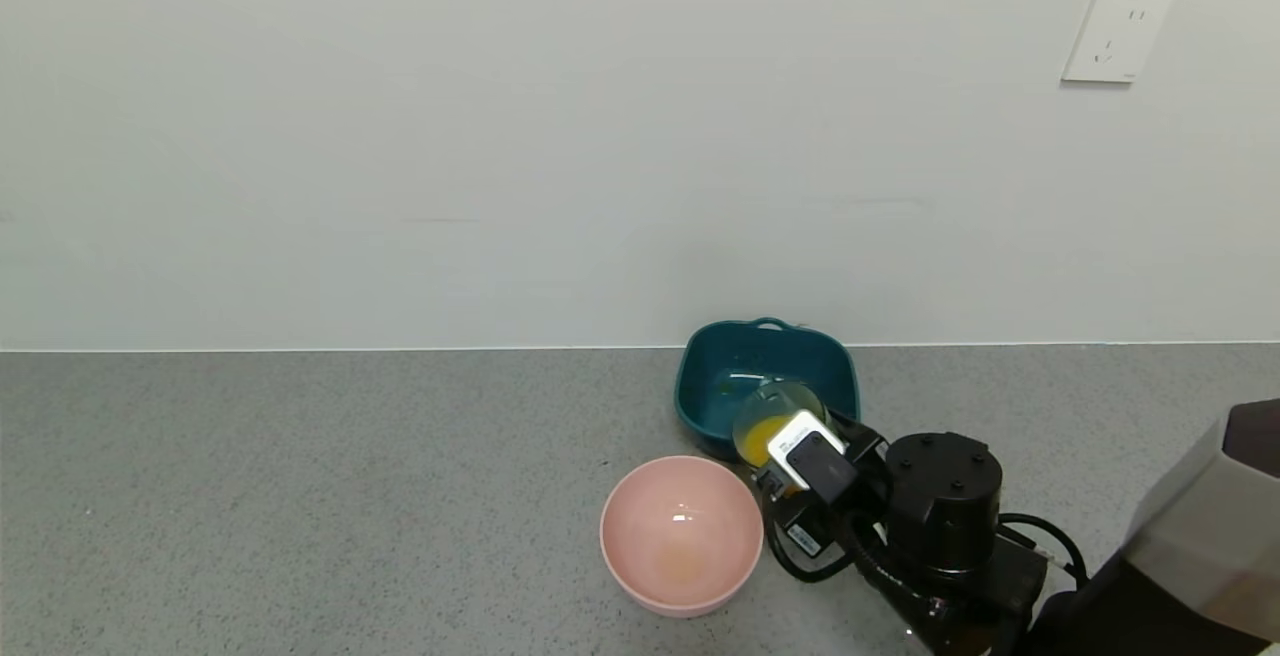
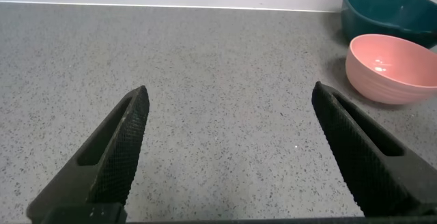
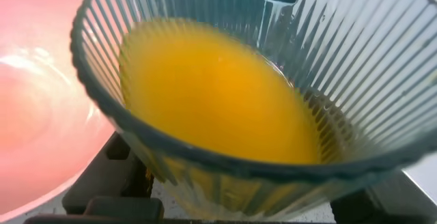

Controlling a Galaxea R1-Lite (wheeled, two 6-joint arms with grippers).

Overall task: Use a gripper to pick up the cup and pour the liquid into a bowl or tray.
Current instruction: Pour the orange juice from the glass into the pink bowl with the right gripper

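Beside bowl [image 1: 681, 534]: right claw [image 1: 778, 444] clamps cup [image 1: 768, 418]

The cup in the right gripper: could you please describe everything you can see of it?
The cup is a translucent, pale blue-grey, ribbed plastic tumbler without a handle. The right gripper holds it tilted, lifted between the pink bowl and the teal basin. Orange liquid pools toward its lower side, not yet spilling.

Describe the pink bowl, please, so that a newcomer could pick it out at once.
On the grey speckled counter below the white wall, two containers sit near the right gripper, which holds the cup of orange liquid. The pink bowl is the nearer one, round, not the squarish teal basin behind.
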